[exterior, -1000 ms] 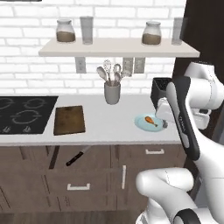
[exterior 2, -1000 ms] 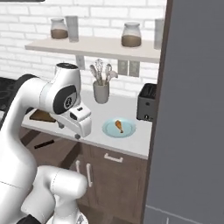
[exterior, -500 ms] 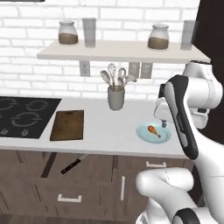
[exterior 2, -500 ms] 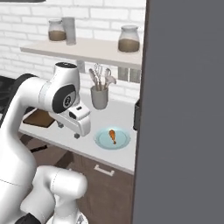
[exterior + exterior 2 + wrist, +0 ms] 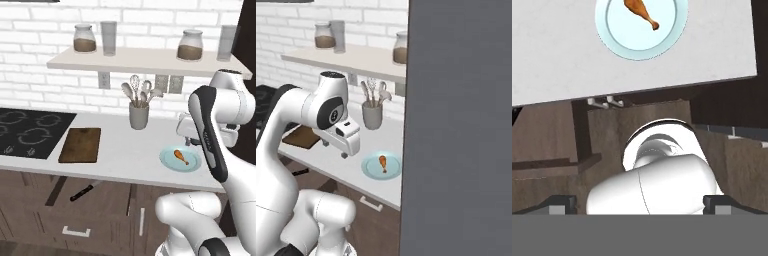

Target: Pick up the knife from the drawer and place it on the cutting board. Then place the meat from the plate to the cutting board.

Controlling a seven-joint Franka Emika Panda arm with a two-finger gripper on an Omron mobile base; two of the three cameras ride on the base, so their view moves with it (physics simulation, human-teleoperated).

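The knife (image 5: 81, 192), black-handled, lies in the open drawer (image 5: 75, 225) under the counter. On the counter next to the cooktop rests the dark brown cutting board (image 5: 80, 145) (image 5: 303, 137). The meat (image 5: 181, 156) (image 5: 383, 163) (image 5: 641, 12) sits on the pale blue plate (image 5: 172, 162) (image 5: 370, 170) (image 5: 619, 35). My gripper (image 5: 191, 141) (image 5: 335, 150) (image 5: 639, 205) hangs open and empty in front of the counter, short of the plate and far from the knife.
A grey utensil holder (image 5: 139, 115) (image 5: 372, 115) stands at the back of the counter. The black cooktop (image 5: 30, 132) is at the left. A shelf with jars (image 5: 145, 60) runs above. A tall dark panel (image 5: 456, 125) stands close on the right.
The whole picture has shifted, so the base has driven; the dark panel takes up more of the right base view. The gripper stays open and empty in front of the counter.
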